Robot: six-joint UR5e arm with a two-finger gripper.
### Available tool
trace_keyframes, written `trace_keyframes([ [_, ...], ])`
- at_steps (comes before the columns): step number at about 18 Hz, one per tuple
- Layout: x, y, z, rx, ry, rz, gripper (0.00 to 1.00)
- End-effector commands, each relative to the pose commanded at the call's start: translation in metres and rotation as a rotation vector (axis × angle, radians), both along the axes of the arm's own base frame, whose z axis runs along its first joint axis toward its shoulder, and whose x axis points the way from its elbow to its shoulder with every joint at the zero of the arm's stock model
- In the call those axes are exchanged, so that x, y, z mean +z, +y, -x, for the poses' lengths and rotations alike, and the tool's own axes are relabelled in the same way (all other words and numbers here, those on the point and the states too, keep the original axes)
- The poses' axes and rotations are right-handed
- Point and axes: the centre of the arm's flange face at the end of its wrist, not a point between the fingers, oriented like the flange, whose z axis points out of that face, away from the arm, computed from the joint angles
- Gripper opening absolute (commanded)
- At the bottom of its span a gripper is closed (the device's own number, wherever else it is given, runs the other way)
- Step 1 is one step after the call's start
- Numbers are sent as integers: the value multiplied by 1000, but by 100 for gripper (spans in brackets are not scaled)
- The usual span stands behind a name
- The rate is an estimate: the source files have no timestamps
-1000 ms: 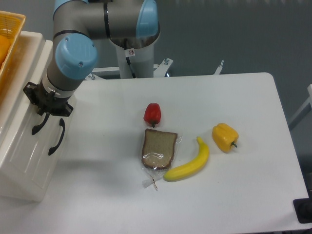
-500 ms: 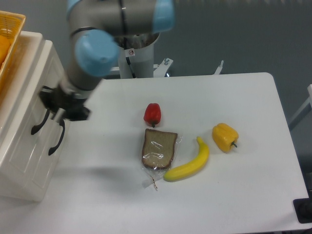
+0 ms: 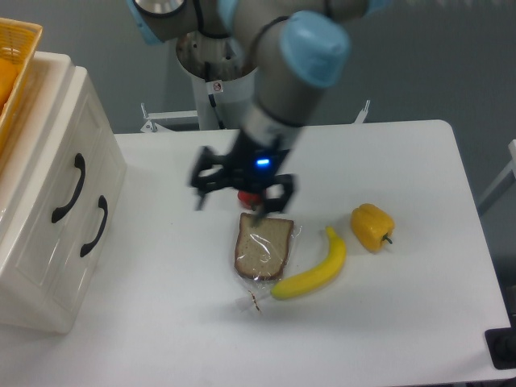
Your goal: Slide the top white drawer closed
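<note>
The table (image 3: 403, 322) is the largest thing in view, a white top with the arm (image 3: 282, 97) reaching down over its middle. At its left edge stands the cabinet (image 3: 32, 298), cream-white and glossy, with a basket (image 3: 16, 48) on top. The top drawer (image 3: 56, 157) is the upper of the cabinet's two, its front carrying one curved black handle (image 3: 67, 189); the lower drawer (image 3: 72, 266) carries a matching one. Both fronts appear flush with the cabinet face, so the top drawer looks shut and the task looks done, or very nearly.

The drawer reads as rigid moulded plastic, light for its bulk, with a smooth slippery face. A flat push on the front panel beside the handle would suit it better than a pinch. The handle is the only part that offers a real hold. The cabinet is probably light too, so a hard shove could shift the whole unit.

The gripper (image 3: 234, 197) hangs over the middle of the table, well apart from the cabinet, blurred, its two fingers spread wide and holding nothing. Just beneath it lie the bread (image 3: 262, 246) in a clear wrapper, with a banana (image 3: 314, 274) beside it, a yellow pepper (image 3: 372, 226) farther right, and a red pepper (image 3: 246, 193) mostly hidden by the gripper
</note>
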Motion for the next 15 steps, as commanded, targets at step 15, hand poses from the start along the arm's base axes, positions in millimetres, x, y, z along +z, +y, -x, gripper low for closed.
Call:
trace_keyframes([
  [15, -113, -157, 181, -461, 130, 329, 100],
])
